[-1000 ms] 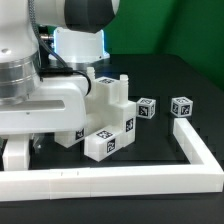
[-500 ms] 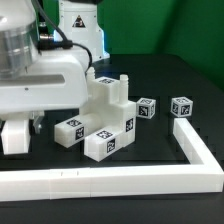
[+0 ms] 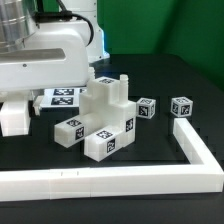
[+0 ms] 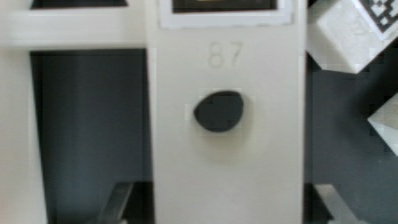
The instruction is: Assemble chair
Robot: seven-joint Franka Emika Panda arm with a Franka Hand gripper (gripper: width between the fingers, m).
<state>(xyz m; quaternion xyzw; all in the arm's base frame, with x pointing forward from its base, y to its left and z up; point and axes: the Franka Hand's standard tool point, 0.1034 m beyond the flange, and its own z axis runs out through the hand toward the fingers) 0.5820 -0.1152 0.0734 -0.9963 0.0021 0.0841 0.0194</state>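
The partly built chair (image 3: 104, 118), a chunky stack of white tagged blocks, stands mid-table. Two small tagged cubes (image 3: 147, 108) (image 3: 181, 106) lie apart from it toward the exterior view's right. In the wrist view my gripper (image 4: 226, 206) straddles a white chair slab (image 4: 228, 150) with a dark round hole and an embossed "87"; the jaws sit close against its two sides. In the exterior view this part hangs under my hand, showing a white end (image 3: 15, 116). A finger shows beside it there.
The long white L-shaped border rail (image 3: 110, 182) runs along the front and up the exterior view's right side. The robot arm (image 3: 40, 55) fills the upper left of that view. More tagged white blocks (image 4: 356, 40) show beside the slab in the wrist view.
The arm has risen. The white part under the hand has come up with it, uncovering a separate tagged piece beside the chair stack.
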